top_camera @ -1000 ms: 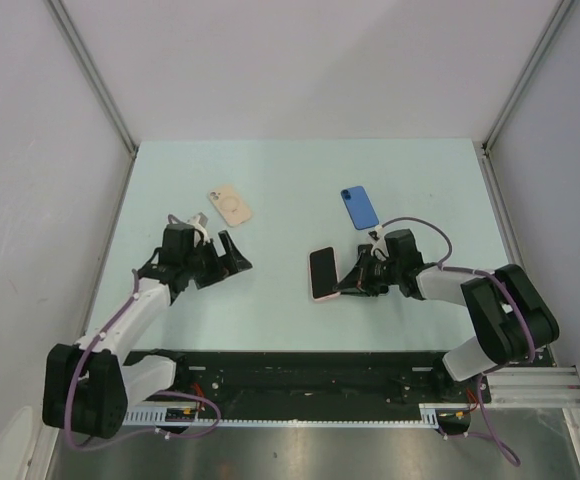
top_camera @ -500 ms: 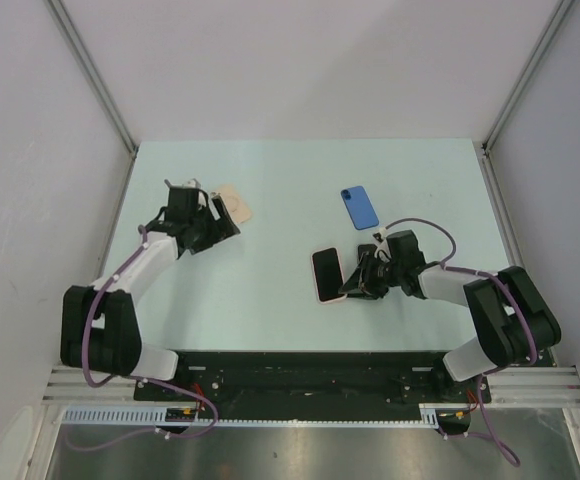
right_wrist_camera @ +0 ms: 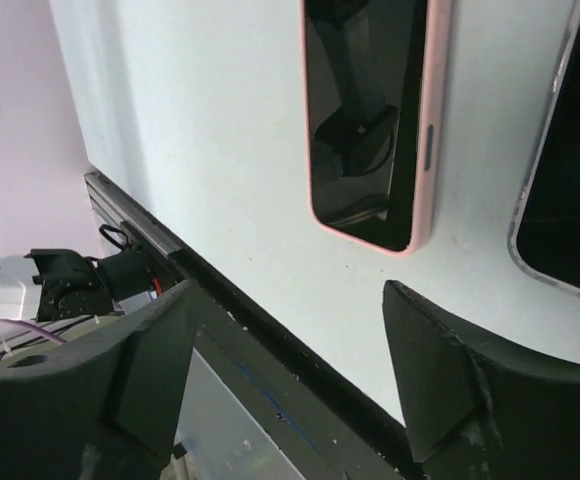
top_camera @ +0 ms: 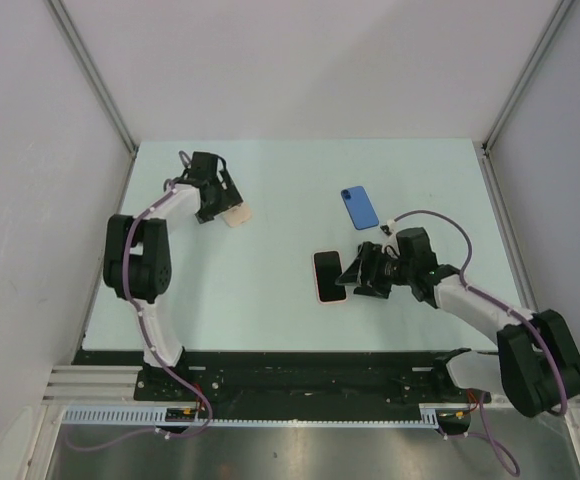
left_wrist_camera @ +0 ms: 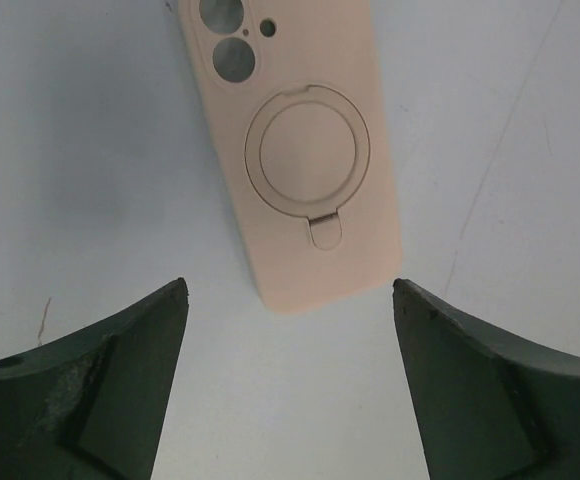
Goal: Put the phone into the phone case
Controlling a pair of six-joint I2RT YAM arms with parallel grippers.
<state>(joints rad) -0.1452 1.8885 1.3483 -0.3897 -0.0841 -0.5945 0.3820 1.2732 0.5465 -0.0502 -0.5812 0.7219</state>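
The phone (top_camera: 328, 276) lay flat and screen-up on the pale table (top_camera: 290, 170), a little right of centre. Its long axis ran roughly from the near edge toward the far edge. The right gripper (top_camera: 356, 272) sat just beside the phone's right long edge, its fingers spread wide and holding nothing. In the right wrist view the pink-rimmed phone lay beyond the fingertips and apart from them. A blue slab (top_camera: 360, 207) lay farther back on the table.

The phone case (left_wrist_camera: 305, 260) lay back-up at the far left, its ring stand (left_wrist_camera: 307, 150) facing up. Its camera-cutout end pointed away from the left gripper (left_wrist_camera: 290, 295), and its long axis ran out from between the fingers, leaning slightly left. Those fingers stood wide, one on either side of the case's near end, touching nothing.
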